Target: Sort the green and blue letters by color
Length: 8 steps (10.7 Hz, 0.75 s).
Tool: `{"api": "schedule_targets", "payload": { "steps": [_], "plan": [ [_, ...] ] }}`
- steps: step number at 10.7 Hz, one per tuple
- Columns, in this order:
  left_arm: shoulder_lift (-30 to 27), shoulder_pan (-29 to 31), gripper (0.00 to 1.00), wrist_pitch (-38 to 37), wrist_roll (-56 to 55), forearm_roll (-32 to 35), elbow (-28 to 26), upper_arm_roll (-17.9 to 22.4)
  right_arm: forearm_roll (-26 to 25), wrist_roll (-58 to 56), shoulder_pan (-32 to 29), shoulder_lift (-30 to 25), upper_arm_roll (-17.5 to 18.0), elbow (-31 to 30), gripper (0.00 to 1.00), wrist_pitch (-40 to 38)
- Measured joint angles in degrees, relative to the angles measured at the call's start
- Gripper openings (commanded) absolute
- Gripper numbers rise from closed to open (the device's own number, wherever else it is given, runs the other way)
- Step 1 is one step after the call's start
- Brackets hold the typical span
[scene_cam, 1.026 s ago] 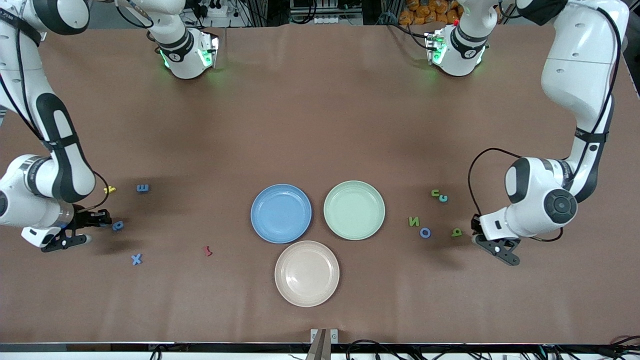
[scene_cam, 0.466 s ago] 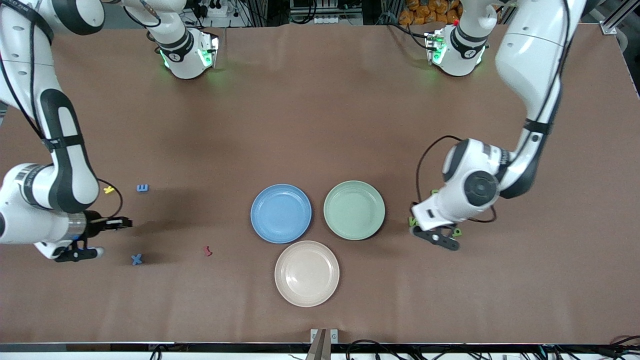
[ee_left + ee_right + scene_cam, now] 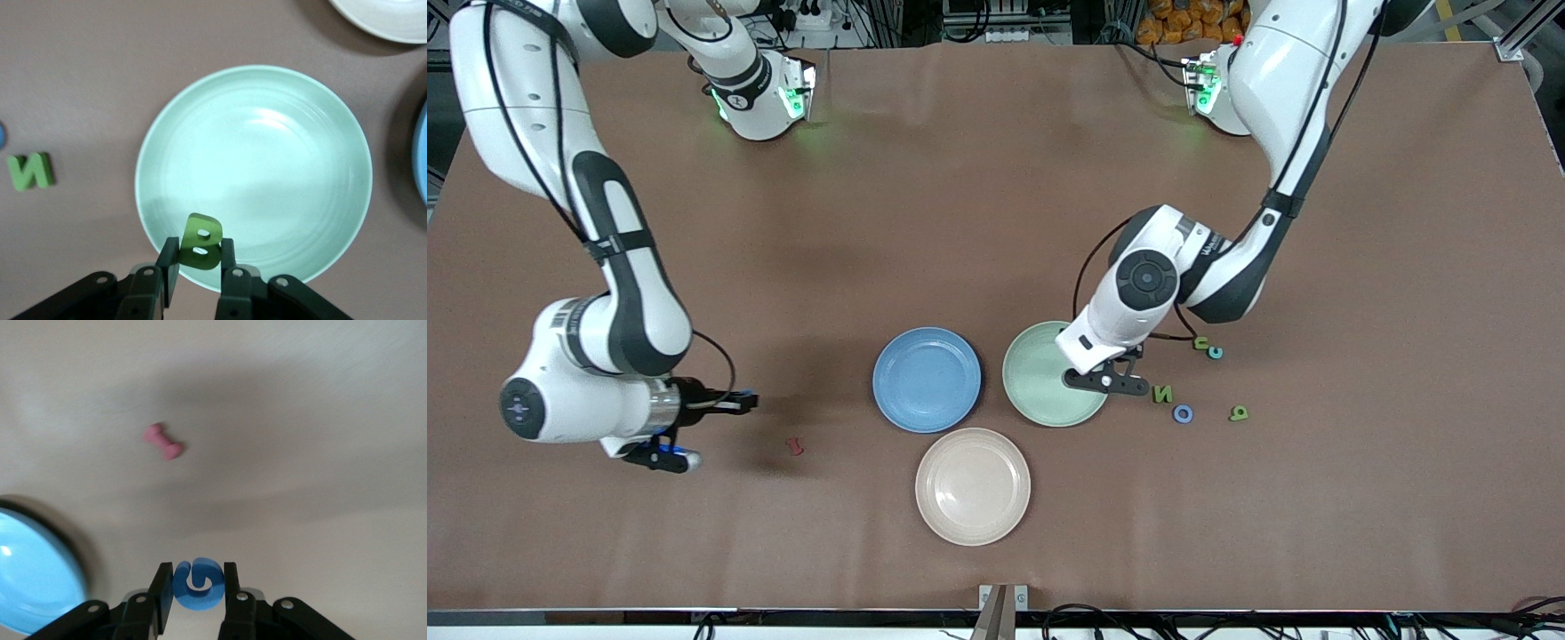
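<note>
Brown desk (image 3: pixel 996 222) carries everything. Three round plates sit mid-desk, all empty: blue plate (image 3: pixel 927 380), pale green plate (image 3: pixel 1049 369) beside it toward the left arm's end, beige plate (image 3: pixel 972 486) nearer the front camera.

Left gripper (image 3: pixel 1107 382) is over the pale green plate's rim, toward the left arm's end, clamped on a small chunky green letter B (image 3: pixel 200 243); left wrist view shows the B pinched between both fingers, above the plate's inner edge. Right gripper (image 3: pixel 734 403) is over bare desk, between the right arm's end and the blue plate, fingers closed on a small blue letter G (image 3: pixel 197 585); right wrist view shows the blue plate's edge just coming into view.

Progress, my read: nothing sorted yet, two letters in transit, each heading for the matching plate. Drop of the B looks closest.

Left on the desk near the left arm's end: green letter N (image 3: pixel 1163 393), blue ring-shaped O (image 3: pixel 1183 413), green letter looking like P or 9 (image 3: pixel 1238 413), green U (image 3: pixel 1201 342) touching a small teal-blue letter (image 3: pixel 1215 353), shape unclear. Small dark red letter (image 3: pixel 794 445) lies near the right gripper, not part of the sort. Any other blue letters at the right arm's end aren't visible.

Writing: only the letter shapes; arm label unreadable.
</note>
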Motion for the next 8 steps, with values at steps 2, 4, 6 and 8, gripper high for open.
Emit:
{"api": "schedule_targets", "payload": {
  "steps": [2,4,6,8],
  "plan": [
    [1.4,-1.7,1.00,0.0,-4.3,-0.7,0.2,-0.2,4.7,9.2,4.7,0.2,0.0,0.0,0.00,0.4],
    [2.2,-2.6,1.00,0.1,-5.7,-0.7,1.3,-0.1,8.2,18.1,9.6,0.4,0.0,0.0,0.00,3.4],
    [1.6,-0.3,1.00,-0.1,-1.9,-0.5,2.7,1.0,9.6,26.1,13.7,0.8,-0.1,-0.4,0.00,6.2],
    [0.4,6.0,1.00,-3.2,8.4,-0.5,2.9,1.3,9.8,31.5,17.0,1.3,-0.1,-1.6,0.78,10.3]
  ]
}}
